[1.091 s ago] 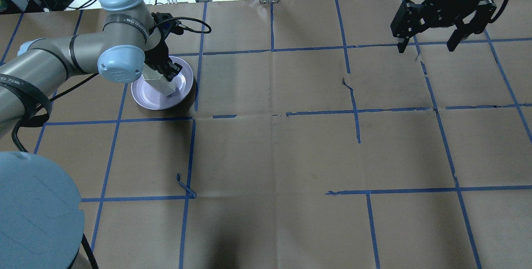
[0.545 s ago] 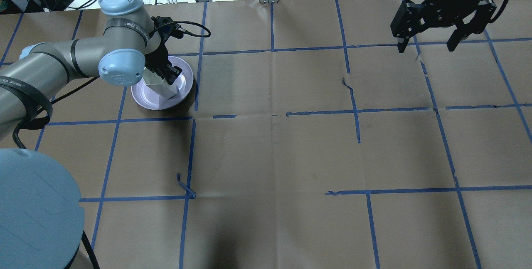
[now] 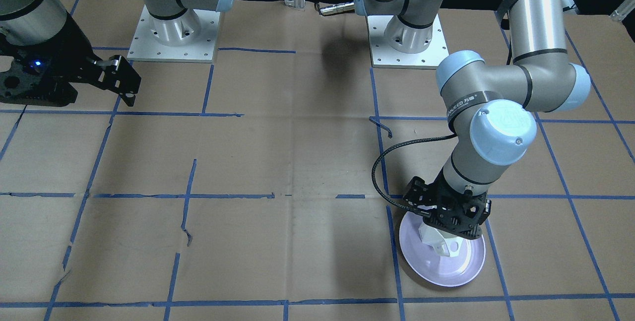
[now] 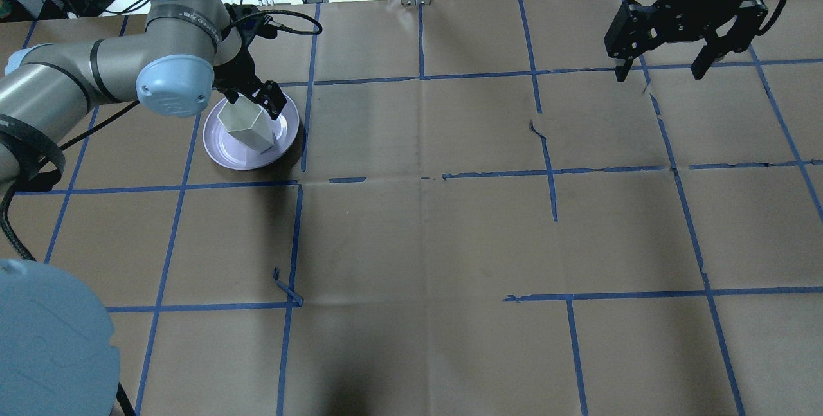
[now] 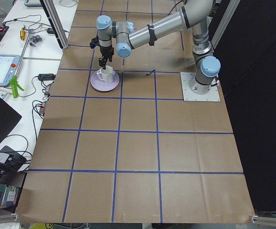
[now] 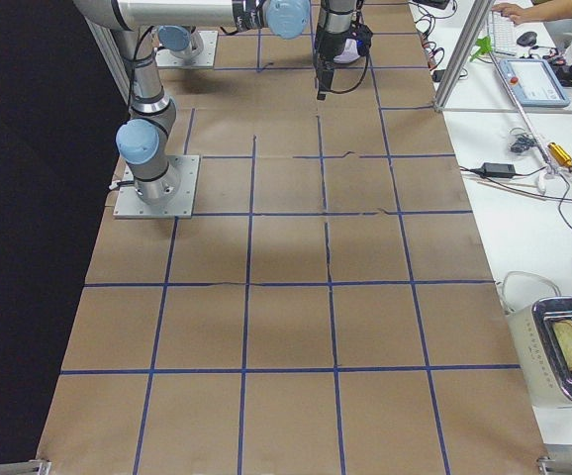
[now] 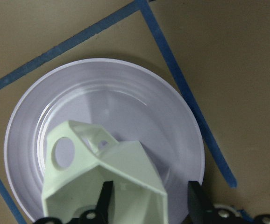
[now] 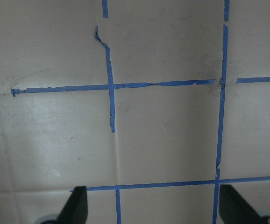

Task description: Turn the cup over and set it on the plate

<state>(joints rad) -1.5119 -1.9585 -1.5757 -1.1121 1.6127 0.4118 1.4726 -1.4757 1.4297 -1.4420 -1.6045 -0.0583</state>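
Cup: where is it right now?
Overhead view, far left: the cup stands mouth-up on the plate, just under the left hand.

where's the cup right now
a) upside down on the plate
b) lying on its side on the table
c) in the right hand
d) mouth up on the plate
d: the overhead view shows the open hexagonal rim of the cup as it sits on the plate, just under the left hand. The right hand hangs open and empty, far across the table.
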